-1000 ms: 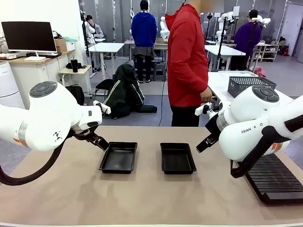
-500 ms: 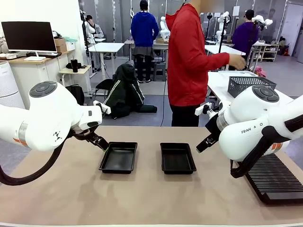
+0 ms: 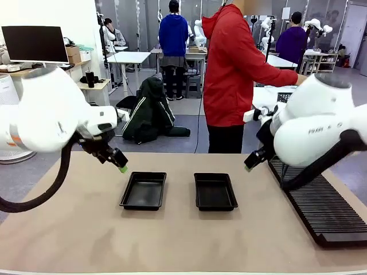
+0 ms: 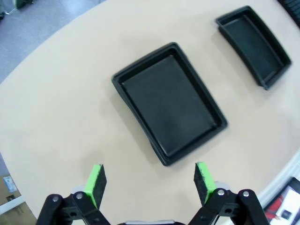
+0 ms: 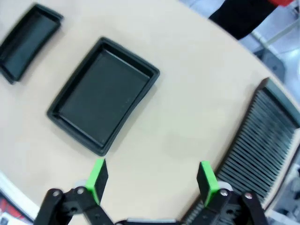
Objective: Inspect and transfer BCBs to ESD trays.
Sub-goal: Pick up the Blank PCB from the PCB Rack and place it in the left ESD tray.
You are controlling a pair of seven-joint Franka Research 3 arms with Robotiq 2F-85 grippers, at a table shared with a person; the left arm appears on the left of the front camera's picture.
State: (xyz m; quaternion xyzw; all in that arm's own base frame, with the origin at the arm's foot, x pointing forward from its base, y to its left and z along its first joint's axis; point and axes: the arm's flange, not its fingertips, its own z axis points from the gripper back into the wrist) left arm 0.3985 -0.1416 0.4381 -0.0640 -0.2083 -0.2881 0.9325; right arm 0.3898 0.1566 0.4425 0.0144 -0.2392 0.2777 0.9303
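Note:
Two ESD trays, shallow and black, lie side by side mid-table: the left tray (image 3: 143,190) and the right tray (image 3: 215,191), both with bare floors. My left gripper (image 3: 122,168) hovers just above and left of the left tray's far corner. In the left wrist view it stands open (image 4: 150,182) over the table, close to the left tray (image 4: 171,105), and the other tray (image 4: 253,44) lies farther off. My right gripper (image 3: 248,167) hangs right of the right tray. It stands open (image 5: 152,182) beside that tray (image 5: 101,96). The BCBs are out of view.
A long black slotted rack (image 3: 321,206) lies along the table's right side, also seen under my right gripper as the rack (image 5: 253,140). A person in a red hoodie (image 3: 232,74) stands at the far edge, one arm stretched toward the right.
Both arms have lifted and swung, raising the grippers off the table. My left gripper has pulled up from the left tray's corner. The person has leaned and reached farther right.

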